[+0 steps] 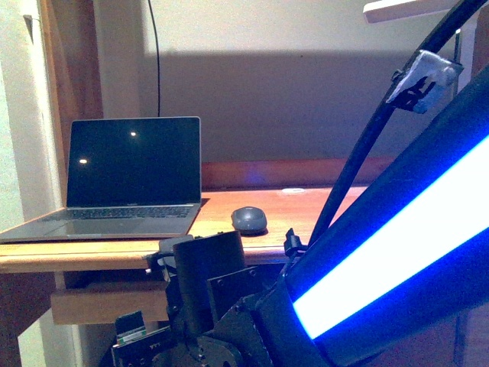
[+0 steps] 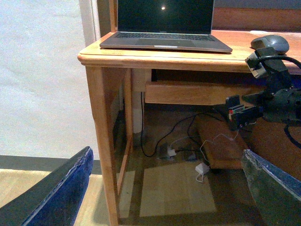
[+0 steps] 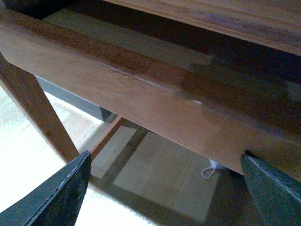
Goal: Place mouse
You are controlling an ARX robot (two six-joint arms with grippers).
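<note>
A: Below the desktop edge, at the left wrist: left gripper (image 2: 164, 188) spread wide, dark fingertips (image 2: 56, 193) at the frame's two lower corners, nothing between them. Beyond: wooden desk (image 2: 141, 59), its leg, cables and a white adapter (image 2: 202, 168) on the floor beneath.

B: And at the right wrist?

A: Right gripper (image 3: 164, 188) likewise fully parted and empty, pointed forward and down at the front rail (image 3: 141, 94) of the desk; pale floor visible past it.

B: Location of the mouse?

A: On the desktop, just right of the laptop (image 1: 130, 180) and apart from it: mouse (image 1: 249, 219), dark grey, rounded, resting flat, untouched by either gripper. Also seen at the desk's far corner in the left wrist view (image 2: 269, 42), above the other arm's dark joints.

B: Foreground of the front view?

A: Dark arm segment with glowing blue-white strip (image 1: 397, 252); laptop screen black, two small light reflections.
</note>
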